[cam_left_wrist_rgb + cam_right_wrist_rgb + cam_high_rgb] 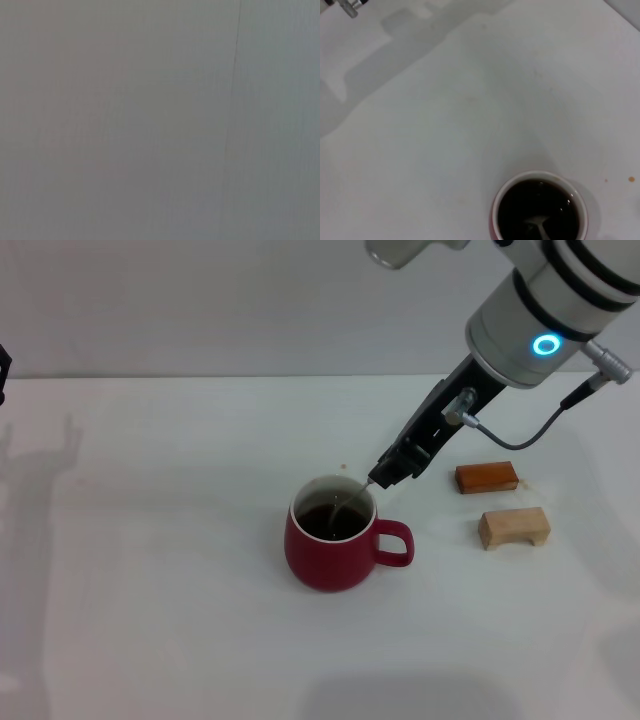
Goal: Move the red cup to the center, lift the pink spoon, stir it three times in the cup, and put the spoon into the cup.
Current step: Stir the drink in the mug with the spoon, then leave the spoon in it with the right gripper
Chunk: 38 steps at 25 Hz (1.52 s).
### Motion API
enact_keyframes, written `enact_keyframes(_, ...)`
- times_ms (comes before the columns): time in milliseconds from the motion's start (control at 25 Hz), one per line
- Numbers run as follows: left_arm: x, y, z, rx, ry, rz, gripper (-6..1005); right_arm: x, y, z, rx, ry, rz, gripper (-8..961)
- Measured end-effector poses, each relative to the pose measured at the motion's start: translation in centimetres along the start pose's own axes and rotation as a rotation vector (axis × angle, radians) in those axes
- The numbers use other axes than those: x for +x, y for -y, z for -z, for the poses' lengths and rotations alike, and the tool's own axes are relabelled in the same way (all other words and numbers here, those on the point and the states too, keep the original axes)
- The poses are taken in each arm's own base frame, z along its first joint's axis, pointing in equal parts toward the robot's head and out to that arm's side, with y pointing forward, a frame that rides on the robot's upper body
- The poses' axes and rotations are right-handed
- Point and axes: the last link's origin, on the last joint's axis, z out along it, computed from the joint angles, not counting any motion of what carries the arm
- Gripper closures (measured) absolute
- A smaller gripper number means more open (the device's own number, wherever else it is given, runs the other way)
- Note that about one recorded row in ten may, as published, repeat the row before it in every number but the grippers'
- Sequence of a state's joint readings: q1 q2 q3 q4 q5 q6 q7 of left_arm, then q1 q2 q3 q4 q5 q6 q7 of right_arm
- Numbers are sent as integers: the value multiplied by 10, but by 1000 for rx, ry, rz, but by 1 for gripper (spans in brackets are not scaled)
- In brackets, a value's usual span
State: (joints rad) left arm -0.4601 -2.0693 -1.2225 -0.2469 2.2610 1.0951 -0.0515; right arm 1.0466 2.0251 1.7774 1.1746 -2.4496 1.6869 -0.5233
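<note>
The red cup (325, 562) stands upright near the middle of the white table, handle to the right, with dark liquid inside. My right gripper (386, 476) hangs just above the cup's far right rim, shut on the pink spoon (356, 498). Only the spoon's thin silver neck shows there, slanting down into the liquid; the pink handle is hidden in the fingers. In the right wrist view the cup's rim (494, 213) rings the dark liquid, and the spoon's silver bowl (537, 222) lies under its surface. My left gripper (3, 364) is a dark sliver at the far left edge.
An orange-brown block (487, 477) and a tan block (514, 527) lie on the table right of the cup, close to the right arm. A grey cable (520, 435) loops under the wrist. The left wrist view holds only a plain grey surface.
</note>
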Motion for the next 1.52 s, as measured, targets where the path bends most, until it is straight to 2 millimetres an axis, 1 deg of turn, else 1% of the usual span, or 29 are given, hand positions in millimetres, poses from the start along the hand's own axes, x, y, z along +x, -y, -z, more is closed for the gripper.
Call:
enact_keyframes(320,0,-2,-1,-3,-2,7,183,-13,5,-14,-2,-43,22,796)
enact_keyframes(560,1,-2,-1,-4,-2,16,183,-18,7,-23,-7,-69,35,796)
enact_keyframes(920,1,-1,-2,-3,-3,15,181,-24,-2,-32,-1,-115,79,797)
enact_keyframes(1040,1,-1,-2,-2,-5,15,181,-25,-4,-34,-5,-116,84,796)
enact_keyframes(1160,2,-1,-2,-2,-8,15,182,-31,-7,-37,1,-97,92,795)
enact_keyframes(1280,2,0,-2,-1,-9,15,182,-35,-4,-43,21,-90,87,796)
enact_keyframes(1520,2,-1,-2,-1,-9,16,182,-33,2,-49,56,-119,79,797)
